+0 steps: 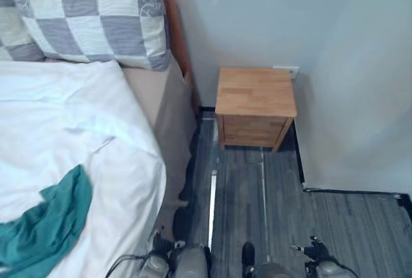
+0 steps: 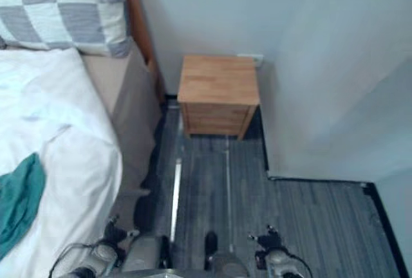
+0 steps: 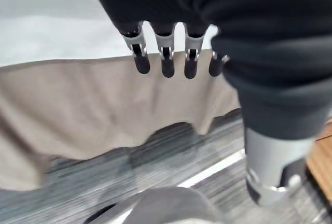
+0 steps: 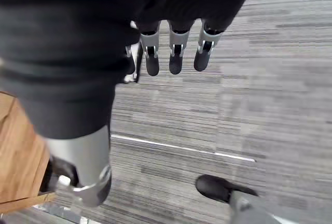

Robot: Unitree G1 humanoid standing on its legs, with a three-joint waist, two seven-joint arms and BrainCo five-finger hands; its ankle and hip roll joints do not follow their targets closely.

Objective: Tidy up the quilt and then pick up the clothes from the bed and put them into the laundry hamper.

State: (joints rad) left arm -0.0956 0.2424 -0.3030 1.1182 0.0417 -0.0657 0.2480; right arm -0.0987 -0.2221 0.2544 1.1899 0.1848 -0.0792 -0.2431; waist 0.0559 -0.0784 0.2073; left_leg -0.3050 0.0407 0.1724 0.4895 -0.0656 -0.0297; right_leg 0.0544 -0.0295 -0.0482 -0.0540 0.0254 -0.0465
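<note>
A white quilt (image 1: 71, 130) lies rumpled over the bed, its edge hanging down the beige bed side (image 1: 170, 111). A teal garment (image 1: 48, 223) lies on the quilt near the bed's near edge. My left hand (image 1: 161, 247) hangs low beside the bed, with relaxed fingers (image 3: 166, 60) that hold nothing, in front of the beige sheet (image 3: 78, 110). My right hand (image 1: 317, 251) hangs over the grey floor, and its fingers (image 4: 175, 53) are also straight and empty.
Two grey-and-white checked pillows (image 1: 96, 14) lean at the head of the bed. A wooden nightstand (image 1: 255, 105) stands against the wall right of the bed. Grey plank floor (image 1: 270, 201) runs between bed and wall.
</note>
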